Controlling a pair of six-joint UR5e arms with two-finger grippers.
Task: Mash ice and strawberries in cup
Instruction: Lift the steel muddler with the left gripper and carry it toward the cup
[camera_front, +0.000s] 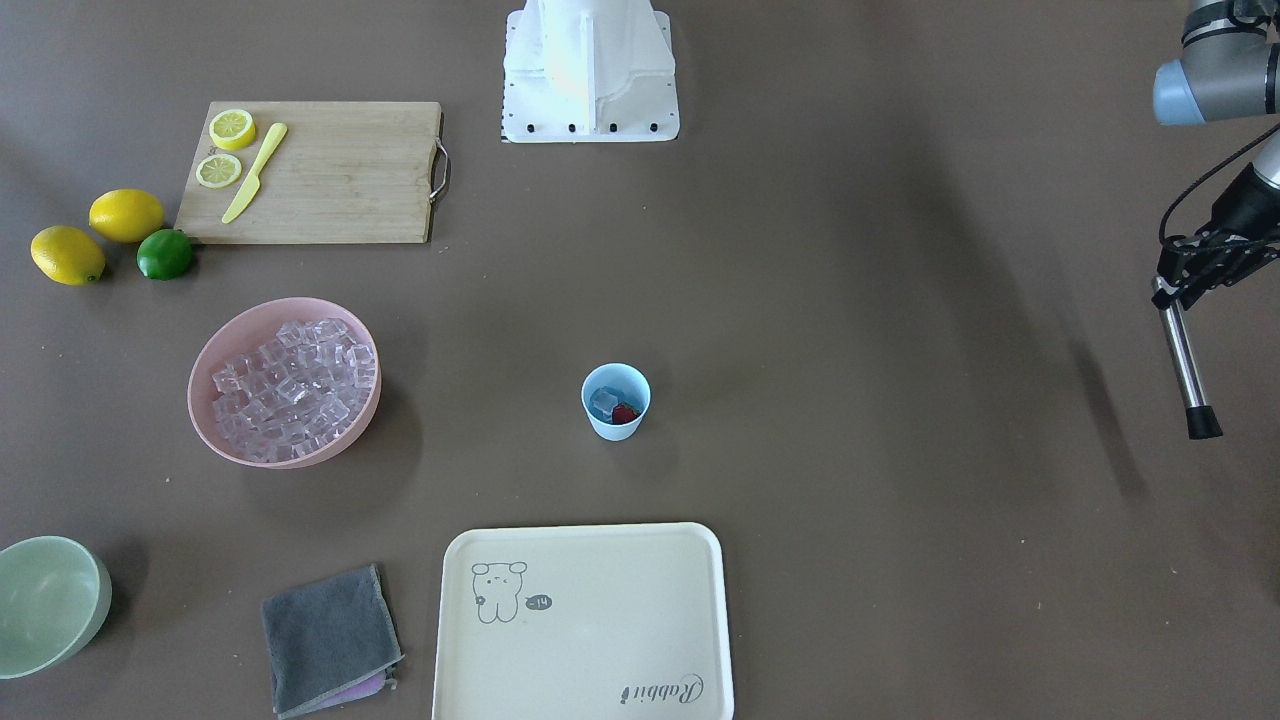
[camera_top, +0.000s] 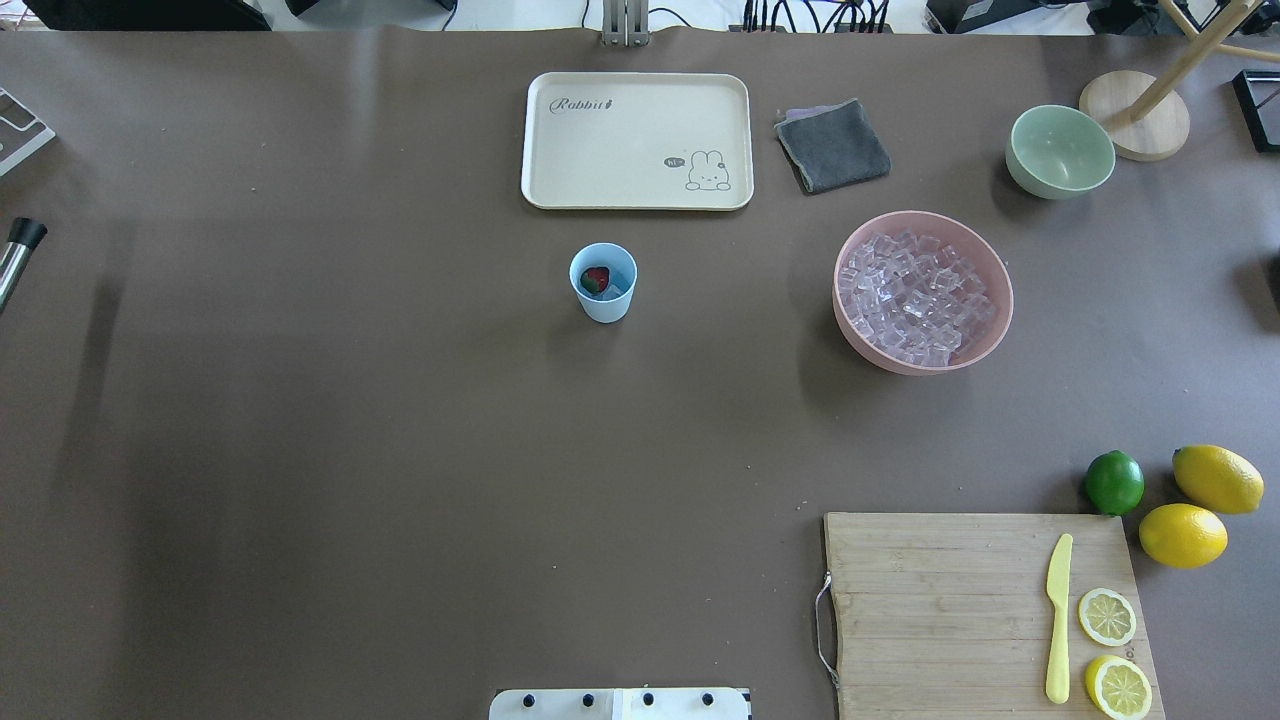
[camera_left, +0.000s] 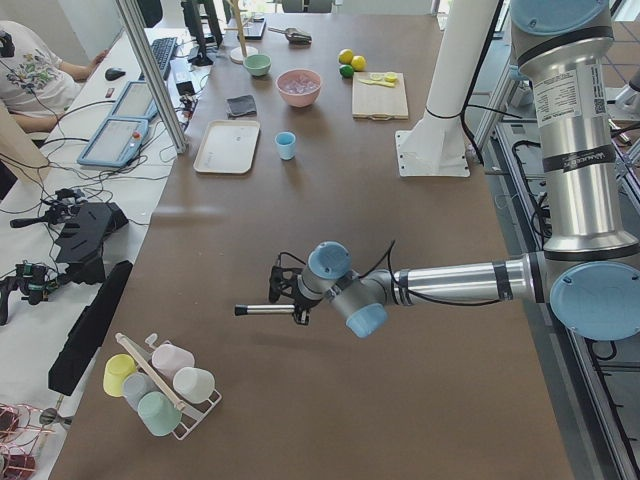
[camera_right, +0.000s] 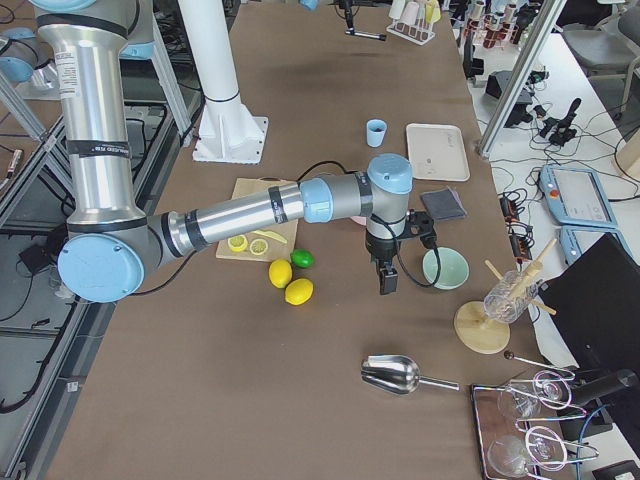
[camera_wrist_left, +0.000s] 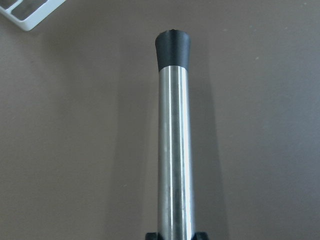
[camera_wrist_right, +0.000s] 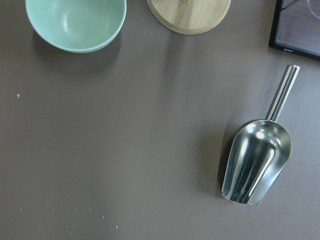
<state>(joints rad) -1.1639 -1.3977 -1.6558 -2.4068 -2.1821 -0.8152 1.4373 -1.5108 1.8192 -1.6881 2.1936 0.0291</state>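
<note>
Left wrist-mounted view: the left arm's jaws are clamping the near end of a steel muddler (camera_wrist_left: 173, 150), whose black rubber tip is pointing away over the bare brown surface (camera_wrist_left: 260, 150). Seen from the side, the rod is lying roughly level, not tip-down. It is probably going to need turning upright before any mashing. The smooth steel could be slipping or twisting in the clamp during that turn or under the push.

Farther off, near the middle of the surface and well apart from the muddler, the pale-blue cup (camera_front: 616, 402) is standing upright with nothing bracing it. Inside it a clear ice cube (camera_front: 604, 402) and a dark-red strawberry (camera_front: 626, 413) are lying side by side at the bottom. The cup is looking light and narrow, so a push landing off-centre or on the rim is likely to be tipping it over. It could also be skating it toward the cream tray (camera_front: 585, 680) nearby. A hard cube could be shooting out from under the tip, taking the berry with it.

Farthest away, the right arm (camera_right: 260, 215) is hanging near the pale-green bowl (camera_wrist_right: 75, 22) and a steel scoop (camera_wrist_right: 256, 162), too distant to be steadying the cup. Whether its jaws are apart or together, I cannot tell.
</note>
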